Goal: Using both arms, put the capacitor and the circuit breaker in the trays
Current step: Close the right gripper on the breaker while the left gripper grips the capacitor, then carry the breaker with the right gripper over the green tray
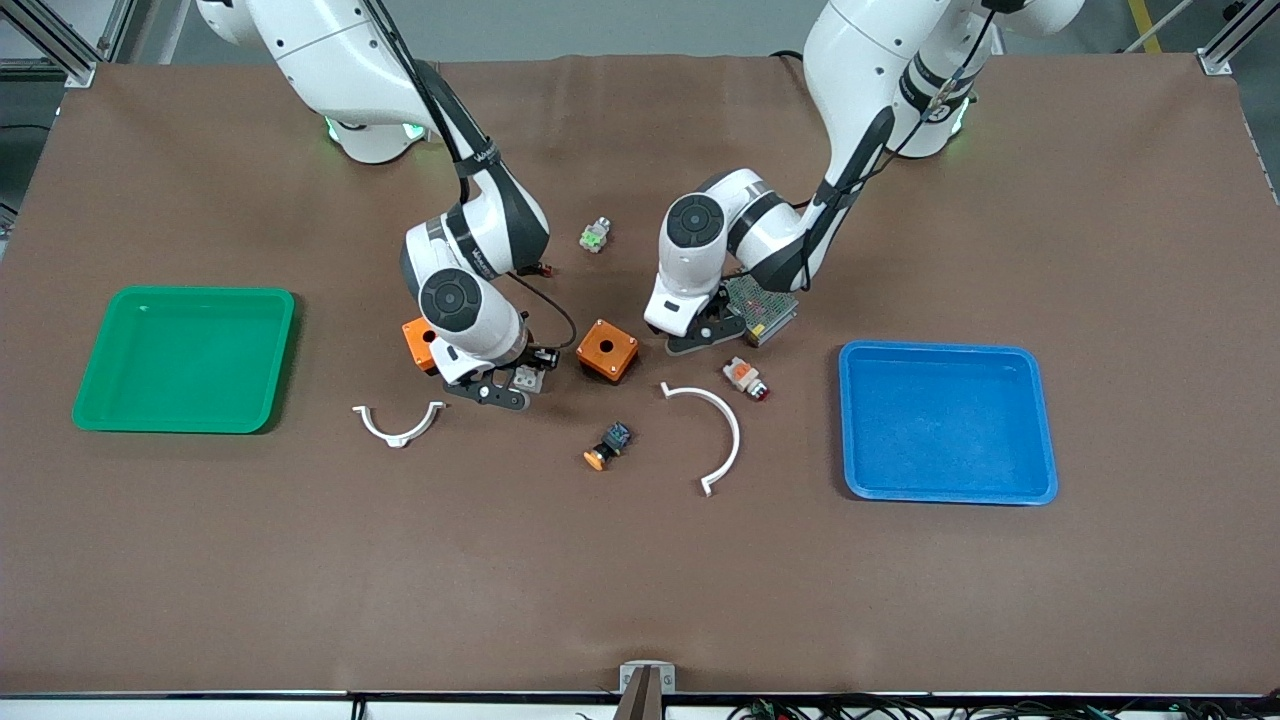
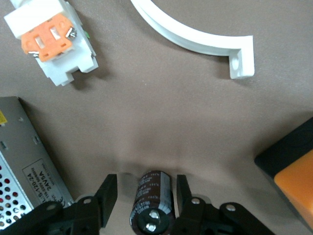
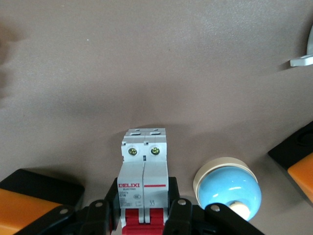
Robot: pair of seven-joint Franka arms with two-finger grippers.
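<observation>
The circuit breaker point(image 3: 143, 169), a white-grey block with red levers, sits between my right gripper's point(image 3: 143, 208) fingers, which press against both its sides. In the front view this gripper point(image 1: 505, 390) is low at the table between the two orange boxes, holding the breaker point(image 1: 525, 378). The capacitor point(image 2: 152, 198), a small black cylinder with a silvery end, lies on the mat between my left gripper's point(image 2: 145, 183) open fingers, with a gap on each side. In the front view the left gripper point(image 1: 700, 335) is low beside the metal power supply point(image 1: 765, 308) and hides the capacitor.
Green tray point(image 1: 185, 358) at the right arm's end, blue tray point(image 1: 945, 420) at the left arm's end. Orange boxes point(image 1: 422, 342) point(image 1: 607, 350), two white curved clips point(image 1: 400, 425) point(image 1: 715, 435), a white-and-orange button point(image 1: 745, 377), an orange-capped button point(image 1: 608, 445) and a light-blue round cap point(image 3: 227, 188) lie around.
</observation>
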